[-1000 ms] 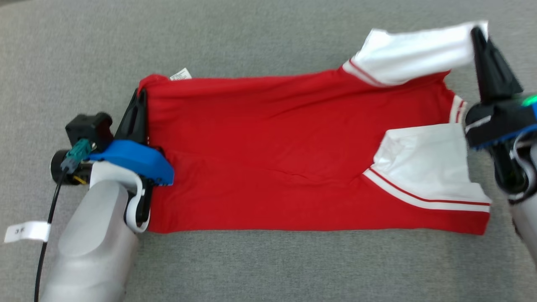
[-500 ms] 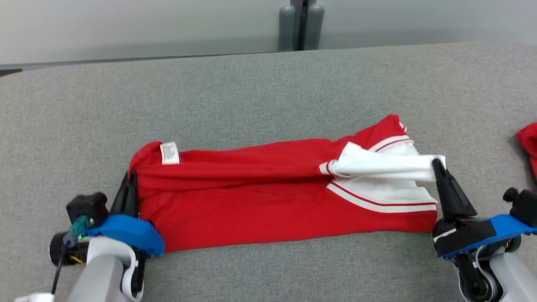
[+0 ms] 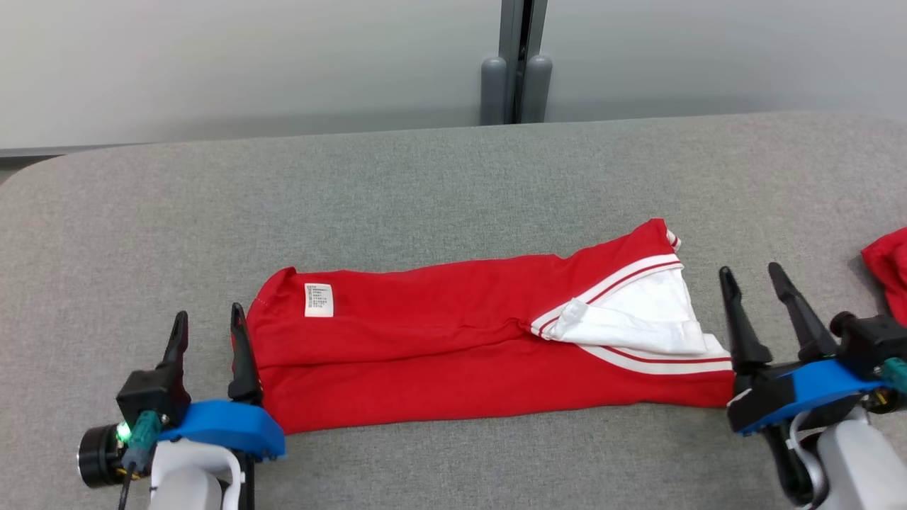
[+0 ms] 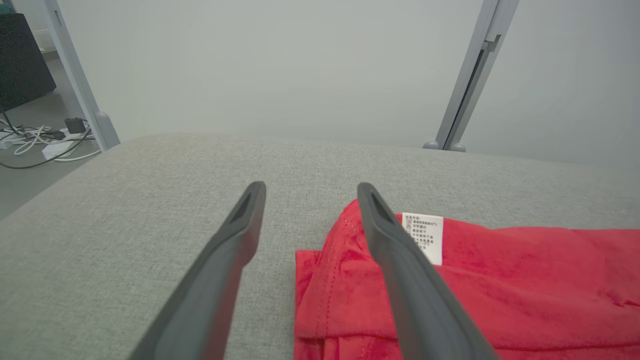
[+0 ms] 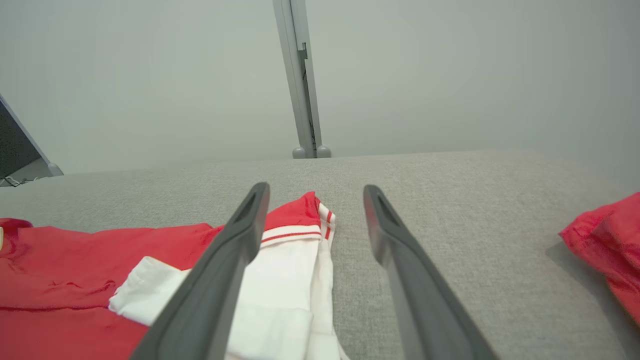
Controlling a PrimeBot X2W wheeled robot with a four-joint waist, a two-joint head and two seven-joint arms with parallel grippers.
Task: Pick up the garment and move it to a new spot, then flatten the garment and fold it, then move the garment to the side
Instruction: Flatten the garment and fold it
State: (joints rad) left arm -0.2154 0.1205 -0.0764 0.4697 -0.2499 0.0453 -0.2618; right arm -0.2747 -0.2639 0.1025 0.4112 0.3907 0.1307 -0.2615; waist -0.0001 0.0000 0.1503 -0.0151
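Left gripper point(image 3: 210, 313) and right gripper point(image 3: 749, 269) have released, fingers spread; soft red garment point(image 3: 439, 340) folded oblong on grey fabric point(image 3: 425, 198), red cloth point(image 3: 886, 265) at three o'clock.

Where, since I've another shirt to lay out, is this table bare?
Widest: the table behind the garment, up to the far edge. A narrow strip lies along its near side. Crowded at both ends: left gripper, right gripper, and a red cloth far right.

Each arm's jaws were two long, tapering dark fingers point(image 3: 242, 354) set on a black block point(image 3: 152, 389), with a bright blue cover point(image 3: 227, 428) over a white wrist housing point(image 3: 188, 478). On the left wrist a green light point(image 3: 125, 430) glowed beside a teal connector point(image 3: 145, 428).
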